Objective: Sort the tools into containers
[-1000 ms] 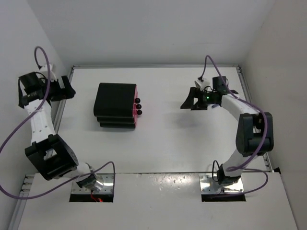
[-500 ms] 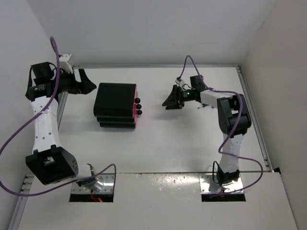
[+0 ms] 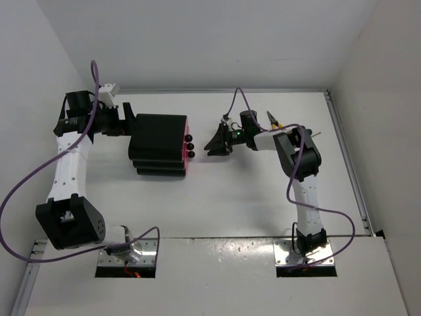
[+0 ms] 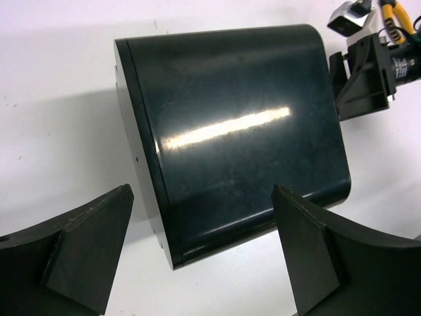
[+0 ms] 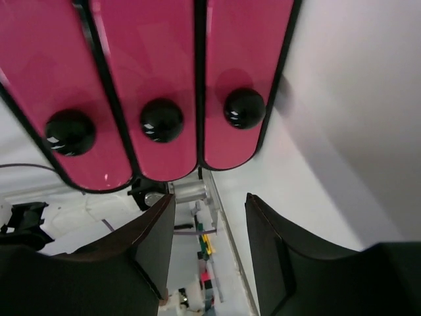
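Top view: the black cabinet (image 3: 158, 139) sits left of centre on the white bench (image 3: 250, 197), w/ its pink drawers (image 3: 186, 139) facing right. All three are shut and the knobs (image 3: 191, 146) are lined up. The left end effector (image 3: 126, 120) is right at the cabinet's back, on the side opposite the knobs. The right end effector (image 3: 216, 141) is just beside the knobs, not touching. One tool (image 3: 272, 119) w/ an orange-yellow handle lies on the bench at the far side, partly behind the right arm and well apart from the drawers.

Left wrist: its fingers (image 4: 85, 243) are spread wide w/ nothing between them. The cabinet's glossy back and top (image 4: 230, 131) fill the view ahead. The right end effector (image 4: 362, 85) shows past the cabinet's top-right corner, w/ the tool's yellow handles (image 4: 389, 13) behind it.

Right wrist: the three drawer fronts (image 5: 164, 66) are seen close up, each knob (image 5: 162, 120) round and black. The right end effector (image 5: 210, 201) has its fingers (image 5: 151, 243) partway apart, pinching nothing. They are short of the knobs and roughly below the gap btwn the middle one and the one on the view's right.
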